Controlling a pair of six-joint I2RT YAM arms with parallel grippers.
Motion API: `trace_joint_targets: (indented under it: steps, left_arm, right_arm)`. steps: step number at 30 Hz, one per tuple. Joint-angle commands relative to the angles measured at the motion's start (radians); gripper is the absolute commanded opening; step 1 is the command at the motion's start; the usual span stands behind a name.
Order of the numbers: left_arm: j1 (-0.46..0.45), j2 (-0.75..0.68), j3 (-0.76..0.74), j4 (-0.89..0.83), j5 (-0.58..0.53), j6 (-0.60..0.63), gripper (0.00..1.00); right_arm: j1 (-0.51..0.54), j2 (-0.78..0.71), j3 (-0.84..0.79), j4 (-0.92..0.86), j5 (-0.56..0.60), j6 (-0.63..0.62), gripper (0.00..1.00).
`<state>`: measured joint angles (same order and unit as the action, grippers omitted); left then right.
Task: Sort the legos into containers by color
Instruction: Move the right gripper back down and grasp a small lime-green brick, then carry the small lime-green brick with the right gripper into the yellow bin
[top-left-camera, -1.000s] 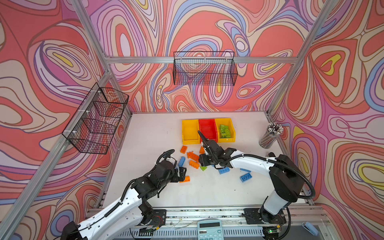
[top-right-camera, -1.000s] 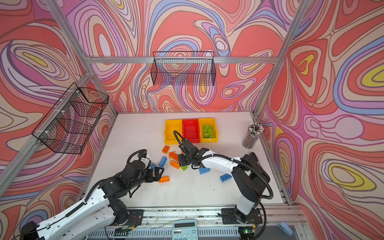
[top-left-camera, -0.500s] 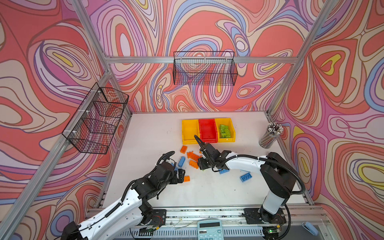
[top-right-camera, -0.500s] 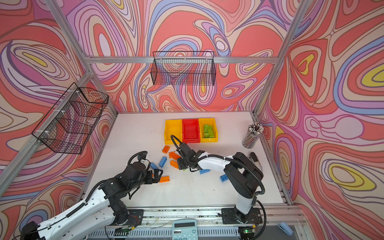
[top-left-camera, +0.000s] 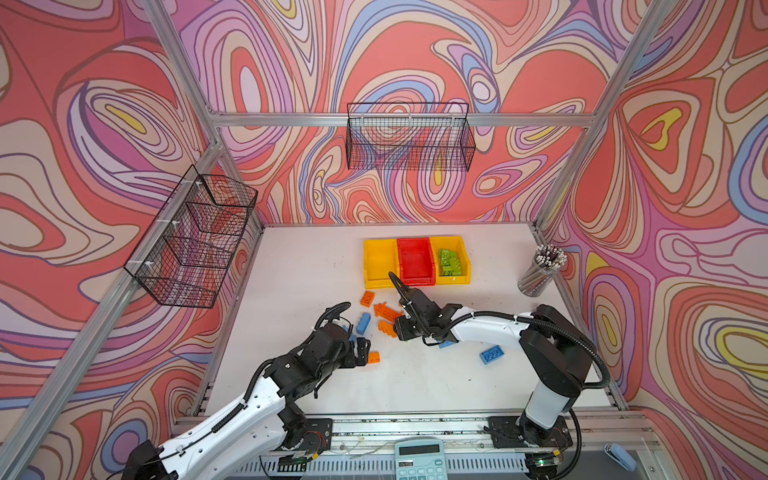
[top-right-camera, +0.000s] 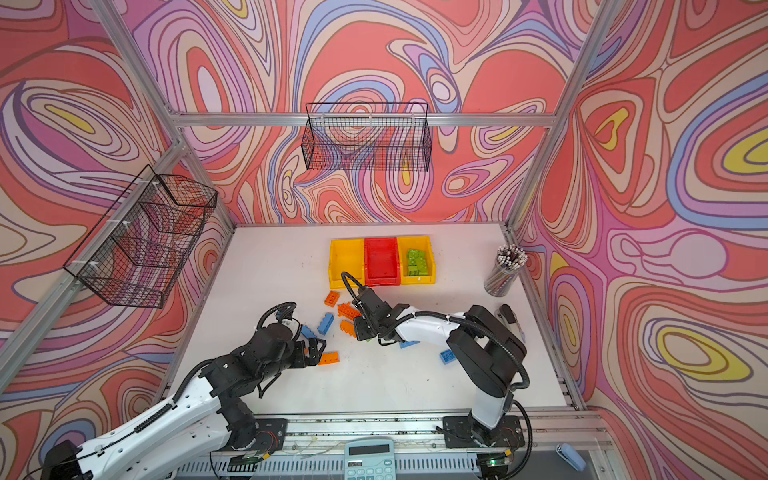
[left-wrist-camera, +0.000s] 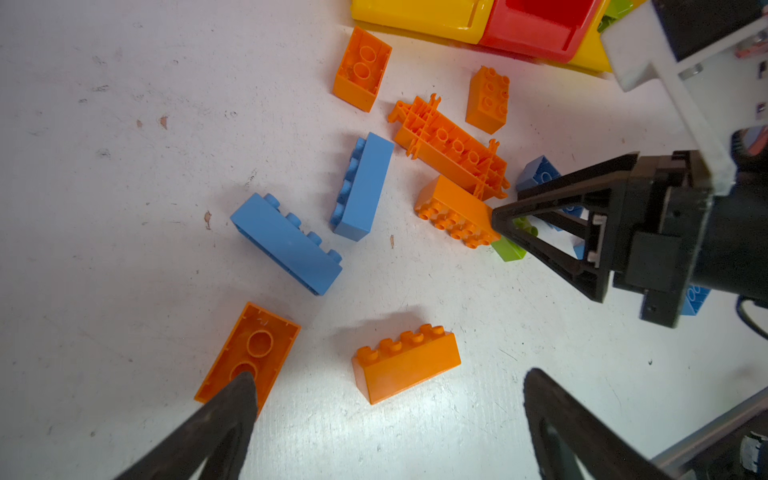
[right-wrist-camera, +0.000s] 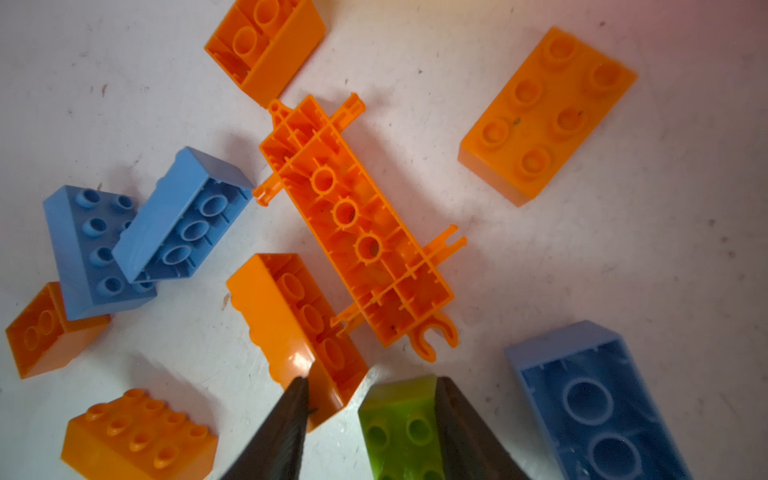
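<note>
A lime green brick (right-wrist-camera: 399, 428), studs showing, lies on the white table (right-wrist-camera: 540, 270) amid the scatter, between the part-spread fingers of the right gripper (right-wrist-camera: 372, 380). One finger touches it; the other leaves a sliver of table showing (no pinch). An orange brick (right-wrist-camera: 299, 328) crowds that gap, with a jagged orange piece (right-wrist-camera: 353, 224) and a blue brick (right-wrist-camera: 598, 403) just beside. The left gripper (left-wrist-camera: 390, 374) hangs spread wide over a second orange brick (left-wrist-camera: 405, 363).

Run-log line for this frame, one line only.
right pincer: open, straddling lime brick, gap on one side | left pincer: open, empty, by orange brick | rightmost bin: lime bricks
</note>
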<state>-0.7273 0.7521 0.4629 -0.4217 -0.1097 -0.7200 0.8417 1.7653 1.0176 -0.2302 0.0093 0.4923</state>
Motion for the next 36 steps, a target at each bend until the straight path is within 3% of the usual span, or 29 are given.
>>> trace_joint_targets:
  steps: [1, 23, 36]
  left_arm:
    - [-0.003, -0.011, -0.006, -0.004, -0.022, -0.018, 1.00]
    - [-0.003, -0.024, -0.015, -0.010, -0.027, -0.032, 1.00]
    - [-0.003, -0.001, -0.018, 0.014, -0.030, -0.019, 1.00]
  right_arm:
    - [0.009, -0.040, -0.034, -0.071, 0.039, 0.004, 0.52]
    - [0.008, -0.011, -0.039, -0.060, 0.021, -0.021, 0.52]
    - [0.009, 0.045, -0.011, -0.074, 0.026, -0.029, 0.44]
